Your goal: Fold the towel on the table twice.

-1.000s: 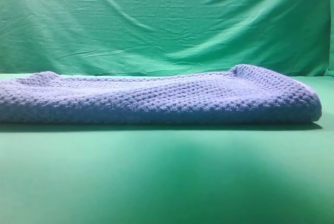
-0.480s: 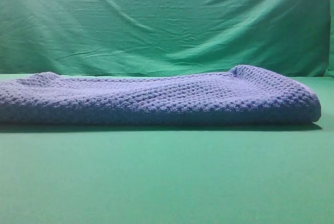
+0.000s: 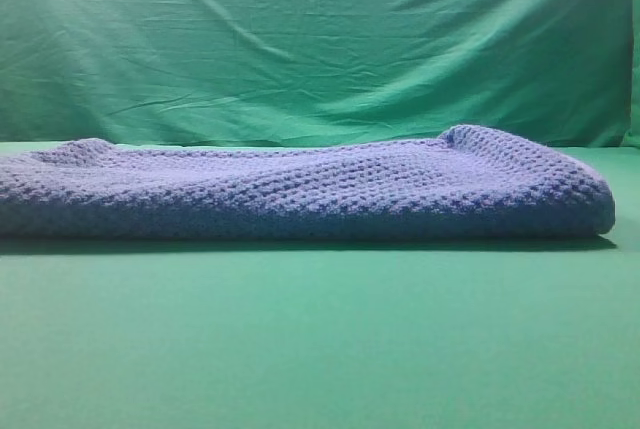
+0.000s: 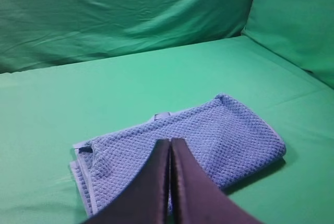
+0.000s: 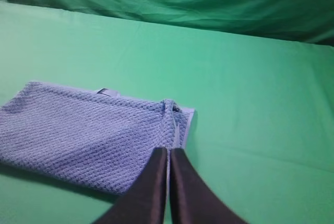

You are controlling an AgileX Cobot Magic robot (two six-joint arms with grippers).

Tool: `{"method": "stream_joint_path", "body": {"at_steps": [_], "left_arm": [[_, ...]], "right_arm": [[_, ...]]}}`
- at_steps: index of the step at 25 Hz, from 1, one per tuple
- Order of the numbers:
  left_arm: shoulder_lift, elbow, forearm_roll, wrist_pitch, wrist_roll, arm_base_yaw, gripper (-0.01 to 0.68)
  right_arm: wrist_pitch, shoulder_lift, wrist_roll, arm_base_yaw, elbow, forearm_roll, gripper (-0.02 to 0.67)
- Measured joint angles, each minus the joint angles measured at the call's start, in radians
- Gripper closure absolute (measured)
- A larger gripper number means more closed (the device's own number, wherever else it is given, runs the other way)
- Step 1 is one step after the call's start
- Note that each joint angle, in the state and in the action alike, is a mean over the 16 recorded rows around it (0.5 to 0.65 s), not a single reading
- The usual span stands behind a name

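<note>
towel (image 3: 300, 189) — bumpy waffle-weave cloth | table (image 3: 320, 339) — smooth matt cloth

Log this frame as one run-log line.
towel: folded, flat on table | left gripper: shut, empty, above towel | right gripper: shut, empty, above towel

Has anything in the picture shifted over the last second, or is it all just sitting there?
Almost nothing. A soft dark shadow that lay on the table in front of the towel a second ago has faded away, so something overhead probably drew back. The folded towel lies exactly as it did. Neither gripper shows in that front view; in the wrist views the left gripper and right gripper are shut, holding nothing.
</note>
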State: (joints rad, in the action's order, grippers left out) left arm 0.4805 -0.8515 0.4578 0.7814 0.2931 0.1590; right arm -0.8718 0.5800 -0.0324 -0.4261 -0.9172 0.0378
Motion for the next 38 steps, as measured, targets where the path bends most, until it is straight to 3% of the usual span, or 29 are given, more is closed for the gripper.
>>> {"method": "stream_joint_path", "body": {"at_steps": [8, 15, 27, 38], "left_arm": [[-0.321, 0.237, 0.001, -0.077, -0.025, 0.0, 0.673], [-0.465, 0.339, -0.009, -0.08, -0.084, 0.0, 0.673], [-0.493, 0.396, -0.08, -0.107, -0.134, 0.0, 0.673], [-0.423, 0.589, -0.151, -0.395, -0.128, 0.0, 0.673]], "right_arm": [[0.121, -0.262, 0.034, 0.0, 0.196, -0.01, 0.649], [0.095, -0.461, 0.049, 0.0, 0.259, -0.035, 0.649], [0.042, -0.6, 0.105, 0.0, 0.328, -0.079, 0.649], [0.421, -0.576, 0.129, 0.0, 0.616, -0.072, 0.649]]}}
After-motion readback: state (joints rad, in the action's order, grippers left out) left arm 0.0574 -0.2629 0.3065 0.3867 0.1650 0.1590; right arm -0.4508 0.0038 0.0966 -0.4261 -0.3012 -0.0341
